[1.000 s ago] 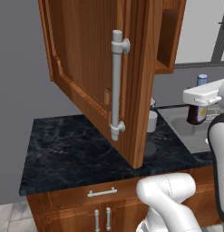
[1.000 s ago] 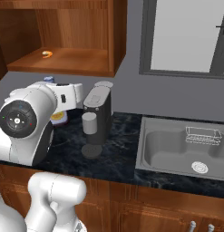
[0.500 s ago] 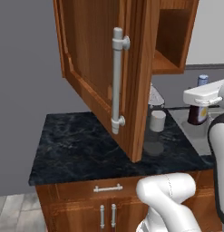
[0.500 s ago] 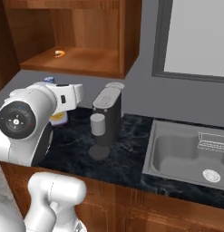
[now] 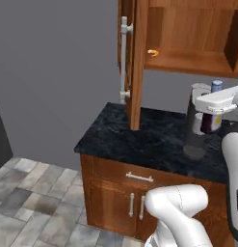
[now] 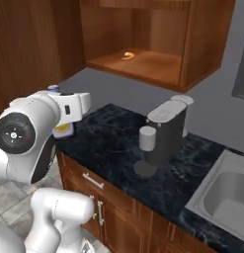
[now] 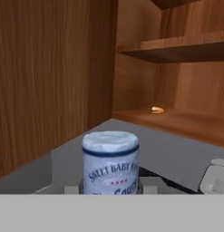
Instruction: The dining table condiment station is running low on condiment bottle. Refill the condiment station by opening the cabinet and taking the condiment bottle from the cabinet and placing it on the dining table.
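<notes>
My gripper is shut on the condiment bottle, whose pale cap and blue-and-white label sit close in the hand view. From the left base view the dark bottle hangs in the gripper at the right, above the counter. The right base view has the bottle under the gripper at the left. The reddish wood cabinet stands open, its door swung out with a silver bar handle. The dining table is out of view.
A small orange thing lies on the cabinet's lower shelf. A dark coffee machine with a white cup stands on the black marble counter. A sink lies at the right. Grey tiled floor opens to the left.
Both base views have shifted as the base drives: cabinet and counter now sit farther off and floor shows at the left. The bottle stays in the gripper.
</notes>
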Motion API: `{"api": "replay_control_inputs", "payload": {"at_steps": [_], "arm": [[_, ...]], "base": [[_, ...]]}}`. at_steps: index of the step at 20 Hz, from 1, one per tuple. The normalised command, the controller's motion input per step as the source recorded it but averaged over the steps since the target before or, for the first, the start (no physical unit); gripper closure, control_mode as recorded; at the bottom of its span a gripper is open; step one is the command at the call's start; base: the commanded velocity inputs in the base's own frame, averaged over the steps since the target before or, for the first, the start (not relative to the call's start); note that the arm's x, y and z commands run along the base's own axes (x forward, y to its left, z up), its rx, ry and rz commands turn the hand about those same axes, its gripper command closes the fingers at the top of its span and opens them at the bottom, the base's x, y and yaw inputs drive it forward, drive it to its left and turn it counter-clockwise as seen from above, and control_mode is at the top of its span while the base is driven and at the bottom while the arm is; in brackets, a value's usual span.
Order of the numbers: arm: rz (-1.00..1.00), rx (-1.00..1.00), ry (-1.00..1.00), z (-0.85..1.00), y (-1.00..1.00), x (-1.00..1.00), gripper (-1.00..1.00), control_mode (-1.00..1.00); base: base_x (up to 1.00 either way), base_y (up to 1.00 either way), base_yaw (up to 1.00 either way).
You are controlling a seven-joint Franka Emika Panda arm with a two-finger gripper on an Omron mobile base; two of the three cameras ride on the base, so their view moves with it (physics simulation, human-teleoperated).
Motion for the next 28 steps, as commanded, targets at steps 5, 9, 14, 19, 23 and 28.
{"api": "replay_control_inputs", "payload": {"at_steps": [5,9,14,19,23,28], "arm": [[0.0,0.0,0.0,0.0,0.0,0.0,1.0,1.0],[0.0,0.0,0.0,0.0,0.0,0.0,1.0,1.0],[0.0,0.0,0.0,0.0,0.0,0.0,1.0,1.0],[0.0,0.0,0.0,0.0,0.0,0.0,1.0,1.0],[0.0,0.0,0.0,0.0,0.0,0.0,1.0,1.0],[0.0,0.0,0.0,0.0,0.0,0.0,1.0,1.0]], "base": [[-0.64,-0.23,0.84],[-0.32,-0.05,0.89],[-0.01,0.0,0.95],[0.0,0.0,0.97],[0.0,0.0,0.97],[0.01,0.0,0.95]]}}
